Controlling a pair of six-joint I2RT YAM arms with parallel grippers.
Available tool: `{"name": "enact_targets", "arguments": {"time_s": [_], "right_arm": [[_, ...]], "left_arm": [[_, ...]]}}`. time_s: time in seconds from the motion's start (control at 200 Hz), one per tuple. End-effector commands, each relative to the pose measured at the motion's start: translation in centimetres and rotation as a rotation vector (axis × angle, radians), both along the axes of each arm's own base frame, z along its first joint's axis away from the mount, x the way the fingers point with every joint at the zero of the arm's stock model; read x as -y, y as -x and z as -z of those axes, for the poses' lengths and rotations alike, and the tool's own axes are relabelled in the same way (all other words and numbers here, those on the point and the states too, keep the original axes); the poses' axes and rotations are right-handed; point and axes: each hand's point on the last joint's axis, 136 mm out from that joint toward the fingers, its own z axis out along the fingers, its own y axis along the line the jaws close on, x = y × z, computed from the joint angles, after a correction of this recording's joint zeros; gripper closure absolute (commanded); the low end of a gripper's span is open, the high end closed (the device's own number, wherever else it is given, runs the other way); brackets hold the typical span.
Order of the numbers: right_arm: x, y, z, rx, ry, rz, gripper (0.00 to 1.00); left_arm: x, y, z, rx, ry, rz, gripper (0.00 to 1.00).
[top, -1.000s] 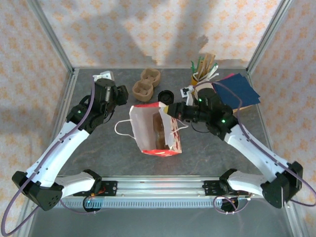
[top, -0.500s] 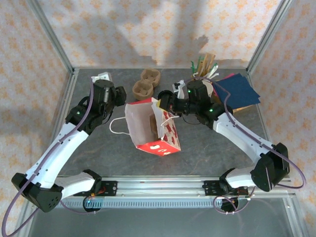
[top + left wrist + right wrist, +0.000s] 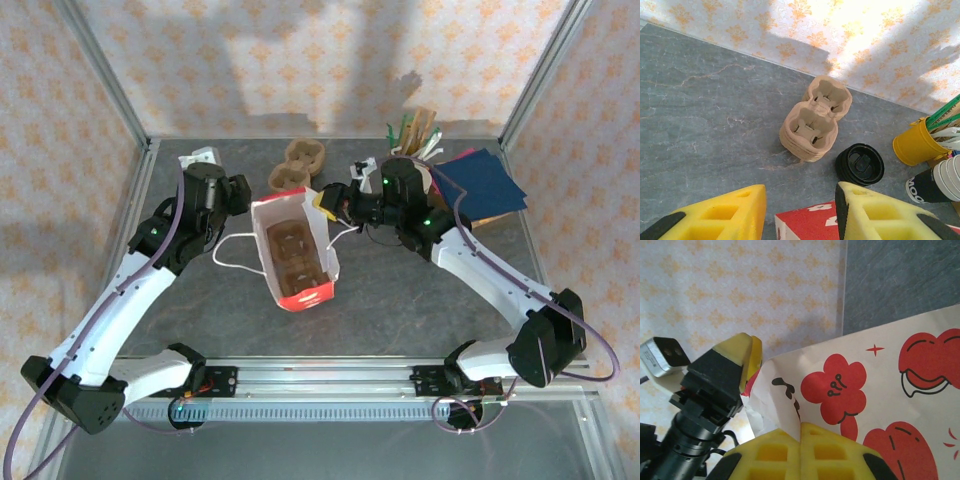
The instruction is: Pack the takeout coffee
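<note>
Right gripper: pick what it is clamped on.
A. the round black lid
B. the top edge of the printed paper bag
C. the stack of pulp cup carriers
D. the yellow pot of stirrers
B: in the right wrist view the right gripper, jaws closed together, pinches the white top edge of the paper bag with its red heart print.

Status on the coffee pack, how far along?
Done: the bag stands open with a carrier inside. In hand: the right gripper has its jaws shut on the bag's rim; the left gripper is open by the opposite rim. Left: the coffee is not yet in the bag.
</note>
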Motion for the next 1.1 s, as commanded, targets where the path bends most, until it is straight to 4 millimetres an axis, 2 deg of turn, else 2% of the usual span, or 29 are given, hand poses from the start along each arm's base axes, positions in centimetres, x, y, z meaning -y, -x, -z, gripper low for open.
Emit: {"name": "enact_targets", "arguments": {"time_s": [0.0, 0.27, 0.435, 0.866, 1.096], "right_arm": [[0.4, 0.3, -3.6, 0.032, -0.098, 0.028, 1.0], [0.8, -1.9, 1.1, -0.027, -0.051, 0.044, 1.0], [1.8, -3.5, 4.0, -0.059, 0.01, 0.052, 1.0], [5.6, -7.7, 5.9, -0.011, 0.111, 0.129, 1.0], [5.4, -9.4, 6.4, 0.025, 0.142, 0.095, 1.0]], "left_arm": [[-1.0, 0.5, -0.3, 0.009, -0.008, -0.033, 0.57], [-1.1, 0.6, -0.3, 0.009, -0.006, -0.035, 0.57], [-1.3, 0.6, -0.5, 0.01, -0.015, -0.04, 0.57], [-1.3, 0.4, 0.1, 0.001, -0.012, -0.039, 0.57], [-1.3, 0.4, 0.1, -0.001, -0.015, -0.041, 0.57]]}}
